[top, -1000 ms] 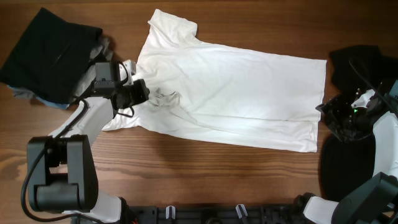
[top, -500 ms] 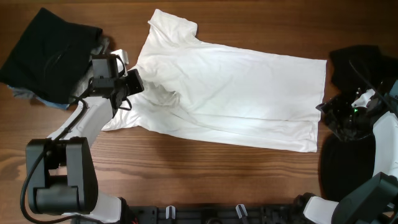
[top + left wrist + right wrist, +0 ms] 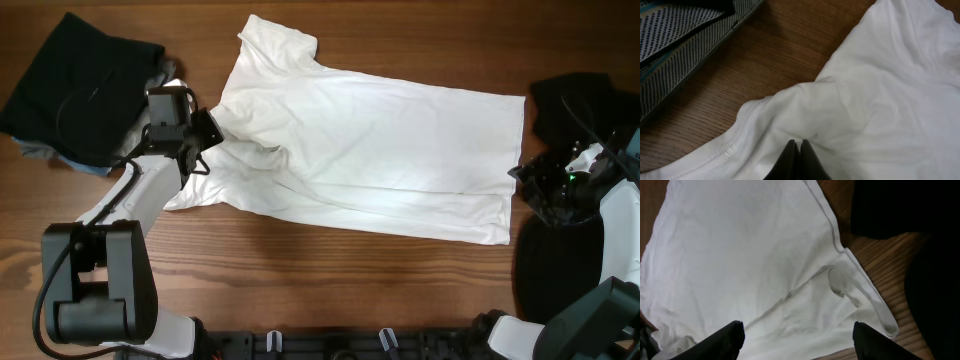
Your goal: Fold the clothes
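Across the middle of our wooden table (image 3: 350, 270) the white T-shirt (image 3: 380, 150) lies spread flat, with a dark pile of clothes (image 3: 80, 90) beside its collar end. Our left gripper (image 3: 800, 152) is pinched together on shirt cloth. Our right gripper (image 3: 797, 327) stands wide apart above the hem corner.

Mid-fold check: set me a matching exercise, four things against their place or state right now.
1. white T-shirt
2. left gripper
3. right gripper
4. black garment

A. open, above the shirt's hem corner
B. heaped in the overhead view's upper-left corner
C. spread out flat between both arms
D. shut, pinching white fabric

Pairs: 1-C, 2-D, 3-A, 4-B
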{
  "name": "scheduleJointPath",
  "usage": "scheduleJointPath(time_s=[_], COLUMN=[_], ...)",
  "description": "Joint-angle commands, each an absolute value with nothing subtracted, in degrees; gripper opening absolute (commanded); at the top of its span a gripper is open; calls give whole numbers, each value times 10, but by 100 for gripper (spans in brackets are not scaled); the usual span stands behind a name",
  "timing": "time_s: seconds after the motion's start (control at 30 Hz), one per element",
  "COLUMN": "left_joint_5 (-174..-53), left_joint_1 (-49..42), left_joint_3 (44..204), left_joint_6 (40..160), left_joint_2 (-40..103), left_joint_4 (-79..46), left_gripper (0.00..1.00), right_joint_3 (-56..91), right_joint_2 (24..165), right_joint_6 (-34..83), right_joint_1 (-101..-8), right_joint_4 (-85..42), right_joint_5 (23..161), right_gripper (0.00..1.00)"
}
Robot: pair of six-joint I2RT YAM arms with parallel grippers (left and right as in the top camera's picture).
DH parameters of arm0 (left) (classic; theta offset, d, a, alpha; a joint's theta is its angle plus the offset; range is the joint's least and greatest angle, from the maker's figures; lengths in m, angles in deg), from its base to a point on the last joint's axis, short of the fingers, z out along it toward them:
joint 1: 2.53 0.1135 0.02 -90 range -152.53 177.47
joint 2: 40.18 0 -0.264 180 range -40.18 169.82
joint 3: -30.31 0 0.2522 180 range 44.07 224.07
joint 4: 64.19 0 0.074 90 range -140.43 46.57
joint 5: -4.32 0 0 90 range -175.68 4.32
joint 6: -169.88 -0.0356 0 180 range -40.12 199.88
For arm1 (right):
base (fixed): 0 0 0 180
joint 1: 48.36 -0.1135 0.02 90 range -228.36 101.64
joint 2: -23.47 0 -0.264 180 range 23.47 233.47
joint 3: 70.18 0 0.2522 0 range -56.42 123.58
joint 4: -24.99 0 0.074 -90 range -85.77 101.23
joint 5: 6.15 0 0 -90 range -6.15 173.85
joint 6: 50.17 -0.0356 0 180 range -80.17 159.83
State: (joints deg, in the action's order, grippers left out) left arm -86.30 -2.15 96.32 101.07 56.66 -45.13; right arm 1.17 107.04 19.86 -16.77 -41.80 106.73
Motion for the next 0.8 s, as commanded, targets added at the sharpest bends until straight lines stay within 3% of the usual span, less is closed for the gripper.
scheduleJointPath(time_s=[0.0, 0.13, 0.23, 0.47, 0.7, 0.77], left_joint_5=[-881, -922, -921, -921, -922, -905], left_joint_1=[-17, -17, -15, 22, 38, 38], left_joint_3=[973, 986, 990, 979, 945, 945], left_joint_6=[1033, 1008, 992, 1009, 996, 996], left_joint_2=[554, 522, 479, 467, 537, 561], left_joint_4=[-454, -404, -338, -92, -137, -152], left_gripper=[45, 62, 67, 66, 70, 61], right_joint_3=[22, 22, 22, 22, 22, 22], right_joint_2=[1064, 1064, 1064, 1064, 1064, 1064], right_joint_6=[208, 208, 213, 232, 232, 232], right_joint_1=[-165, -165, -165, -165, -165, -165], right_joint_4=[-415, -415, -416, -420, -420, -420], right_joint_5=[1061, 1061, 1061, 1057, 1057, 1057], right_gripper=[75, 75, 75, 74, 75, 75])
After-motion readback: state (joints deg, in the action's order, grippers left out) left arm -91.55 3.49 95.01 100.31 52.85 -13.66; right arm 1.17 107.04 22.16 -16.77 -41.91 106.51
